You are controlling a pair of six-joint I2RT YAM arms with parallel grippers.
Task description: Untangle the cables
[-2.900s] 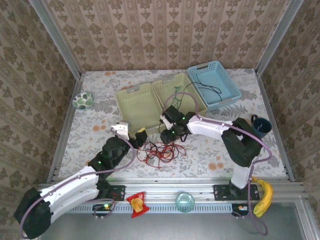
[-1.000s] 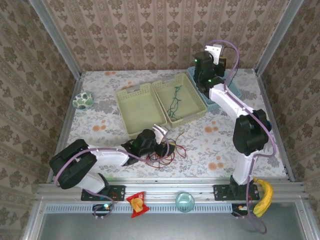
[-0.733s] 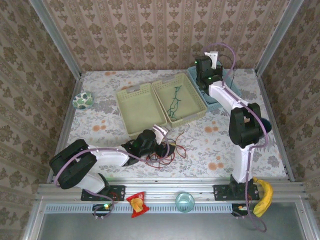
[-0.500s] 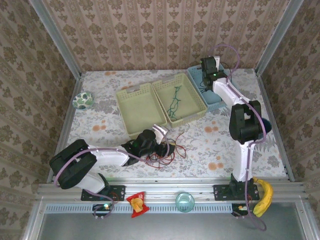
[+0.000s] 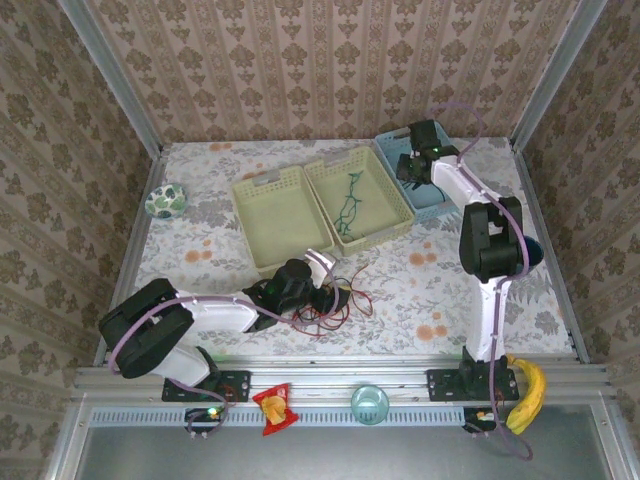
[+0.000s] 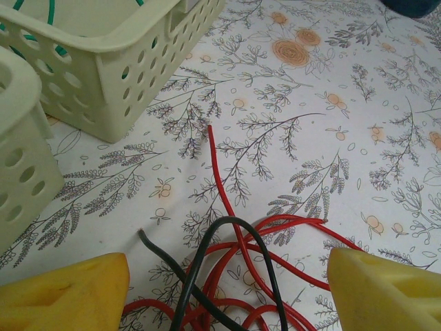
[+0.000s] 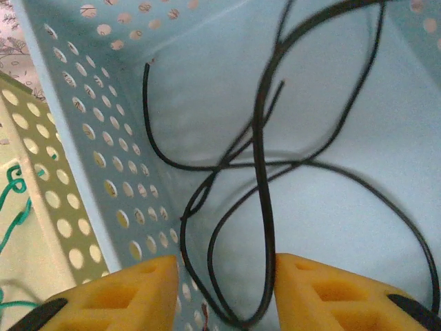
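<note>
Plainly, the cables are looking light, limp and springy: the red cable point(image 6: 222, 187) is lying looped on the bench point(image 6: 344, 103) between the jaws of the released left end effector point(image 6: 224, 293), so pinching its free end is seeming safest. The right end effector point(image 7: 224, 283) is hanging released astride the black cable point(image 7: 260, 172) in the blue basket point(image 7: 83, 138), its wall crowding close, while the bench past the red loops is lying open.

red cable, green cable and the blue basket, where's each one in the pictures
red cable point(image 6: 217, 176), left wrist view, on its straight free end
green cable point(image 5: 347, 208), top view, on its middle stretch
blue basket point(image 7: 83, 117), right wrist view, on its perforated side wall
</note>
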